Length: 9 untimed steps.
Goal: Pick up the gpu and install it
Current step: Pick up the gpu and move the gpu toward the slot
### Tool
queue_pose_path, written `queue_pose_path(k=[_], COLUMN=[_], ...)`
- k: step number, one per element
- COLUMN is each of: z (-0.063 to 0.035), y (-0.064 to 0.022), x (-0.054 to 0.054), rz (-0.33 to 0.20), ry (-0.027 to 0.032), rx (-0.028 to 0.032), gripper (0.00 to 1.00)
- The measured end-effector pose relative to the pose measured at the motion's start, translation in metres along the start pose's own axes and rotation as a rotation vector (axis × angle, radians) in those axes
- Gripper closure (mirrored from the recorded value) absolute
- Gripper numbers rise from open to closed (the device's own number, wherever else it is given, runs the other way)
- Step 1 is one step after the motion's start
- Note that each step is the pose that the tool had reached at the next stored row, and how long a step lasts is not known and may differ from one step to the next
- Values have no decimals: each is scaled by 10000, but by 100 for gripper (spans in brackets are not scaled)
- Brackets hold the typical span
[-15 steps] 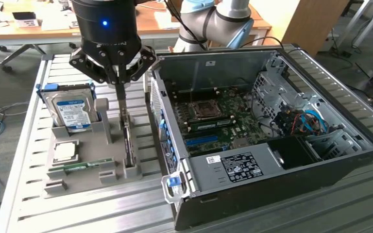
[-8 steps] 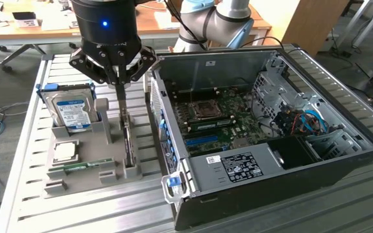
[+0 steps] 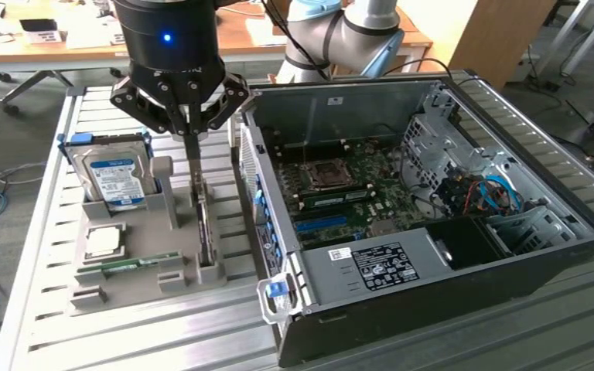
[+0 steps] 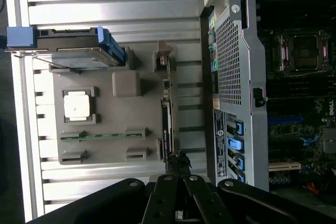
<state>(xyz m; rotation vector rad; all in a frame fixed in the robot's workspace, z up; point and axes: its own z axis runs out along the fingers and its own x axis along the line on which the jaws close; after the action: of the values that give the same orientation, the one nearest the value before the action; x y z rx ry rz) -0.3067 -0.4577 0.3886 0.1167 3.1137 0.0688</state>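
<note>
Arm descends vertically from the upper left of the exterior view. The gripper [image 3: 197,184] points straight down, its fingers clenched on the top edge of the gpu [image 3: 206,239].

The card stands on edge in a slot of the grey moulded holder [image 3: 121,295], left of the open computer case [image 3: 544,259].

Wrist view presents the gpu [image 4: 167,119] edge-on as a thin strip, with the gripper [image 4: 178,157] at one end. It also shows the case's perforated metal rear panel [image 4: 231,66].

Slatted aluminium table [image 3: 121,340].
</note>
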Motion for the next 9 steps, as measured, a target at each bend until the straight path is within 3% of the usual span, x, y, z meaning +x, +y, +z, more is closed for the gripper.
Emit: queue_pose_path(k=[1,3,4,7,9], z=[0,0,0,0,0], y=[0,0,0,0,0], x=[0,0,0,0,0], rz=[0,0,-1,-1,-1], ry=[0,0,0,0,0], rx=[0,0,0,0,0], gripper=[89,76,76,59,59])
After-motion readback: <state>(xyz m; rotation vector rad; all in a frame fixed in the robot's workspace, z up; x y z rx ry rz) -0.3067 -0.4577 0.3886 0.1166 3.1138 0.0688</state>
